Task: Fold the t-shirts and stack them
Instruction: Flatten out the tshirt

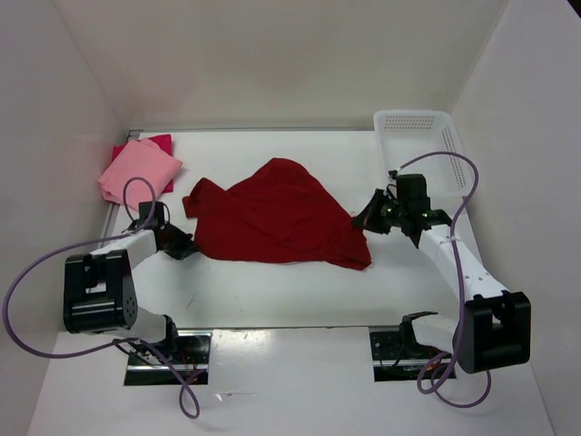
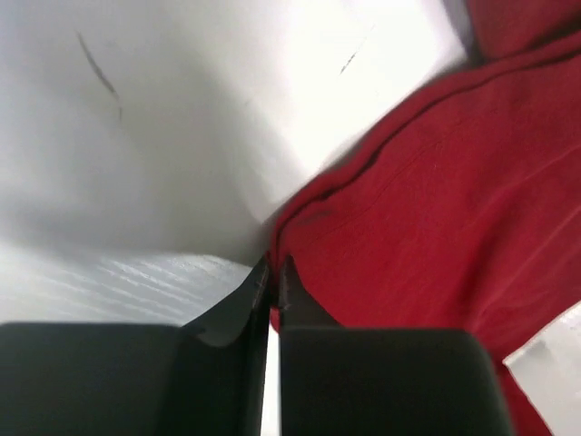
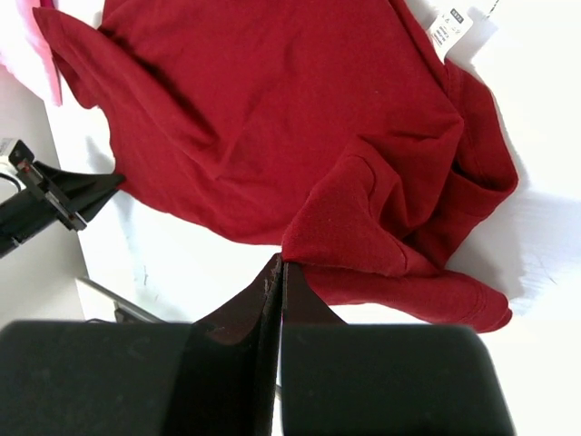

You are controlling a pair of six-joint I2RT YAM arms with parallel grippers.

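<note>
Our left pincer (image 2: pixel 274 272) is clenched on the left hem of the dark red t-shirt (image 2: pixel 436 200); our right pincer (image 3: pixel 277 272) pinches a fold at its right side. It lies rumpled across the bench (image 1: pixel 300 291) — the light pink t-shirt (image 1: pixel 136 171) sits folded far left, atop the magenta t-shirt (image 1: pixel 162 143).

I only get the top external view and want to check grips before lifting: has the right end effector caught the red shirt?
Observer: The right end effector is shut, a flap of the dark red t-shirt drawn to a point at its tips.
Operator: And the left?
Observer: The left end effector is shut, the shirt's hem meeting its tips.
Operator: Any label showing?
Observer: Yes, a white label, top right in the right wrist view.
</note>
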